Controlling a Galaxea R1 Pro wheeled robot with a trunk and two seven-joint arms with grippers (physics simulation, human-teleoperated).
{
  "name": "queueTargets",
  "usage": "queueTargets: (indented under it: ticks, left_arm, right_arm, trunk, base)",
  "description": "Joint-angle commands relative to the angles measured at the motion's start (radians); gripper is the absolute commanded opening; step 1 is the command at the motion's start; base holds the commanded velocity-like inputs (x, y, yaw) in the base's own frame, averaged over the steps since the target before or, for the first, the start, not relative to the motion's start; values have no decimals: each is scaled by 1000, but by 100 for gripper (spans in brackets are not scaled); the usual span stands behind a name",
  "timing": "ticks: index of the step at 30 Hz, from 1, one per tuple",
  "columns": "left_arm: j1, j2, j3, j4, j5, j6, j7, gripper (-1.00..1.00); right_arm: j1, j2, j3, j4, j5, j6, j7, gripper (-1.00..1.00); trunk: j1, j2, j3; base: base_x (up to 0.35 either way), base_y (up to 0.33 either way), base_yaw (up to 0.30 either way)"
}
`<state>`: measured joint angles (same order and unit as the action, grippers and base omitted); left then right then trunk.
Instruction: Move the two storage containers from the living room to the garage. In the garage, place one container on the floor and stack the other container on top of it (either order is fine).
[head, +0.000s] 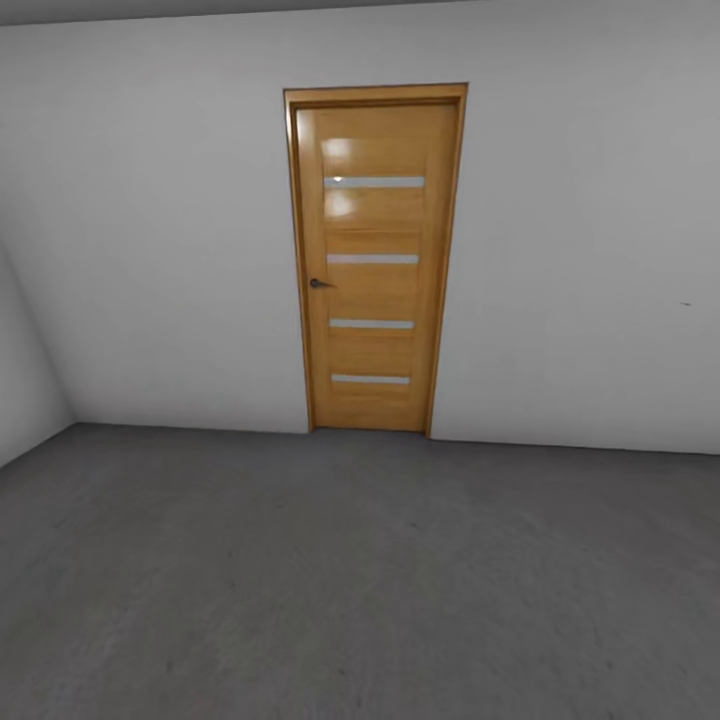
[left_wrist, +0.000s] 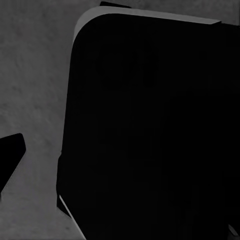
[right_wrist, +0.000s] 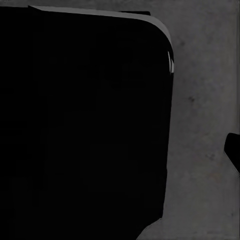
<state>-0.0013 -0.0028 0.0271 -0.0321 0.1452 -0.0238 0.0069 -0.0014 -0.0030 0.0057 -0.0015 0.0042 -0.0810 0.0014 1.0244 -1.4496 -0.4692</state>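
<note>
Straight ahead in the head view stands a closed wooden door (head: 374, 262) with four narrow frosted strips and a small dark handle (head: 319, 284), set in a plain white wall (head: 150, 250). Grey mottled concrete floor (head: 360, 580) runs from the wall toward the camera, so this looks like the garage side of the route.

Neither red-orange box can be made out in these pictures, so I cannot place them. Each wrist view looks down on the same concrete past a large black rounded shape, probably part of the robot's own body (left_wrist: 150, 130). A dark sliver at the edge of each wrist view may be a finger, but whether either tool is released or clenched cannot be told.

Judging from this, the robot is travelling between rooms. The main risk is the shut door: driving on would knock the base against the panel or frame. Reaching for the handle from a poor angle could miss it, and the arms' positions are unclear.
</note>
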Motion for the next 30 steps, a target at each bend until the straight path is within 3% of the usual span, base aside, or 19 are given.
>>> queueTargets:
  ticks: [1, 30]
  left_arm:
    - [0, 0, 2, 0, 7, -2, 1, 100]
    - [0, 0, 2, 0, 7, -2, 1, 100]
  right_arm:
    - [0, 0, 0, 0, 0, -3, 0, 100]
    - [0, 0, -1, 1, 0, -5, -2, 100]
  trunk:
    - [1, 0, -1]
    - [1, 0, -1]
  base:
    - [325, 1, 0]
    - [325, 0, 0]
